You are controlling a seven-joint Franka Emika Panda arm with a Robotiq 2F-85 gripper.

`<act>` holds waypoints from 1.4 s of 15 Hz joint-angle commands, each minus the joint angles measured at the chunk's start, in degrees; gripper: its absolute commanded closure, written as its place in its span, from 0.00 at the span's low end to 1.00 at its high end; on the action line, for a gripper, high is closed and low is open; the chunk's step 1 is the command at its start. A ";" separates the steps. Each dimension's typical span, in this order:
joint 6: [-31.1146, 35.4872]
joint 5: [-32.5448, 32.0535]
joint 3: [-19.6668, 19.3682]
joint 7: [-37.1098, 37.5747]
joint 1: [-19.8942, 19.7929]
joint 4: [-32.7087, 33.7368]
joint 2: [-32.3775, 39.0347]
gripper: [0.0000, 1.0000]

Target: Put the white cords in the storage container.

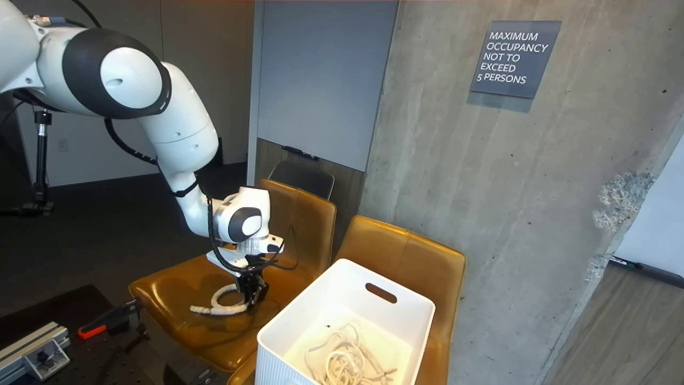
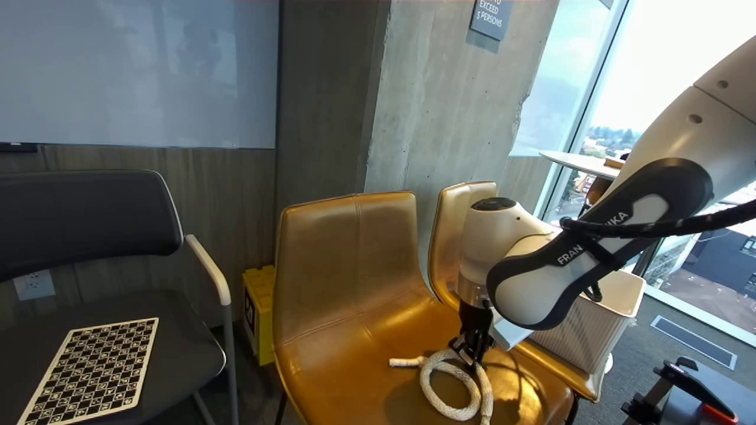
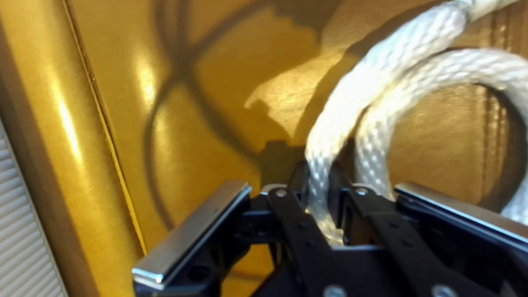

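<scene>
A thick white braided cord (image 1: 227, 309) lies coiled on the tan chair seat; it also shows in an exterior view (image 2: 425, 381). My gripper (image 1: 253, 300) points down at the coil. In the wrist view my gripper (image 3: 318, 177) is shut on one strand of the white cord (image 3: 334, 123), with both fingers against it. A second strand runs just outside the right finger. The white storage container (image 1: 304, 307) stands on the neighbouring chair, with several pale cords (image 1: 344, 363) inside. Its ribbed side shows in an exterior view (image 2: 582, 336) and at the left of the wrist view (image 3: 24, 231).
The tan chair (image 2: 348, 348) has a tall backrest behind the gripper. A second tan chair backrest (image 1: 401, 246) rises behind the container. A dark table with a metal rail (image 1: 35, 350) and an orange-black clamp (image 1: 109, 321) is in front. A dark chair (image 2: 136, 366) holds a patterned board.
</scene>
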 commanded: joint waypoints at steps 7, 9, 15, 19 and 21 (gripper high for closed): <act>0.40 -5.06 -4.22 13.92 9.40 -14.66 -26.43 0.96; -2.37 -7.04 -4.51 16.50 9.27 -14.20 -31.44 0.96; -15.06 -6.75 -0.76 19.39 2.75 -9.89 -45.34 0.96; -24.83 -4.05 0.56 16.62 -4.54 -2.84 -50.37 0.96; -28.16 -2.99 0.56 15.58 -7.83 0.94 -51.50 0.96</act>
